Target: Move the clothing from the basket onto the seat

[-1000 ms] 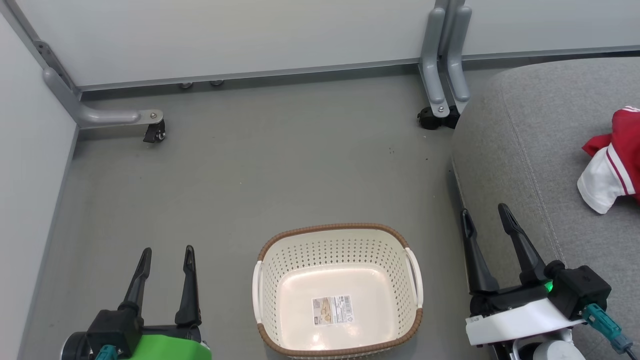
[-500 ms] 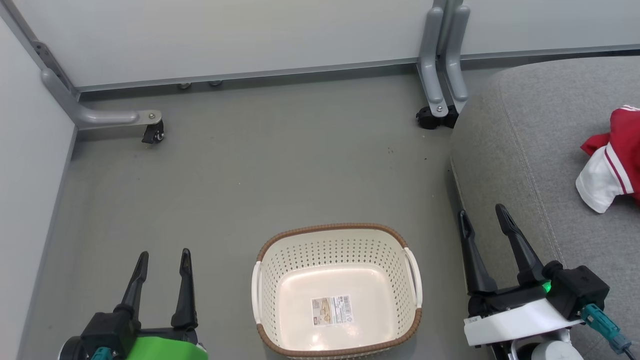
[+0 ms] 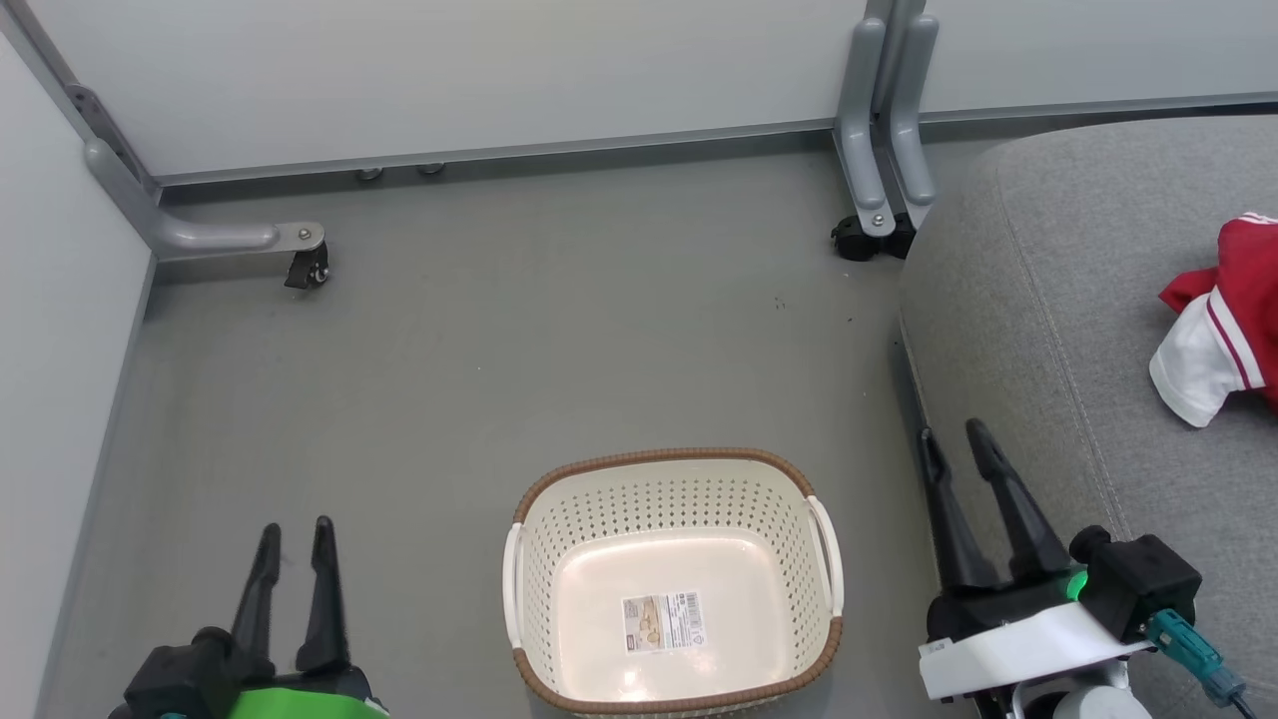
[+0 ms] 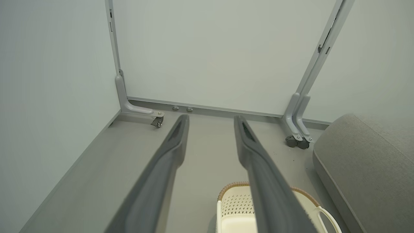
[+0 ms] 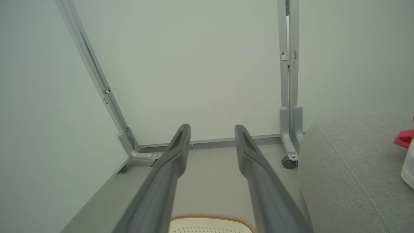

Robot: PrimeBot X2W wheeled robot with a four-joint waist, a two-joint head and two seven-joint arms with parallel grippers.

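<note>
The cream basket (image 3: 649,457) with a brown rim stands on the floor low in the head view, holding nothing but a paper label (image 3: 664,619). Red and white clothing (image 3: 1223,320) lies on the grey seat (image 3: 1048,300) at the right edge. My left gripper (image 3: 295,531) is open to the basket's left, with nothing between its fingers. My right gripper (image 3: 953,435) is open to the basket's right, by the seat's front edge, also holding nothing. The left wrist view has the left gripper (image 4: 211,118) and part of the basket (image 4: 233,186). The right wrist view has the right gripper (image 5: 212,127), the seat (image 5: 349,168) and the clothing (image 5: 404,137).
White partition panels close off the back and left. Their grey feet with casters (image 3: 308,268) (image 3: 864,240) stand on the grey floor (image 3: 549,330), the right one close to the seat's far corner. Open floor lies between the basket and the back panel.
Both grippers' fingers have drawn closer together, still apart. The left gripper has dropped lower in the head view; the right has shifted slightly down and left.
</note>
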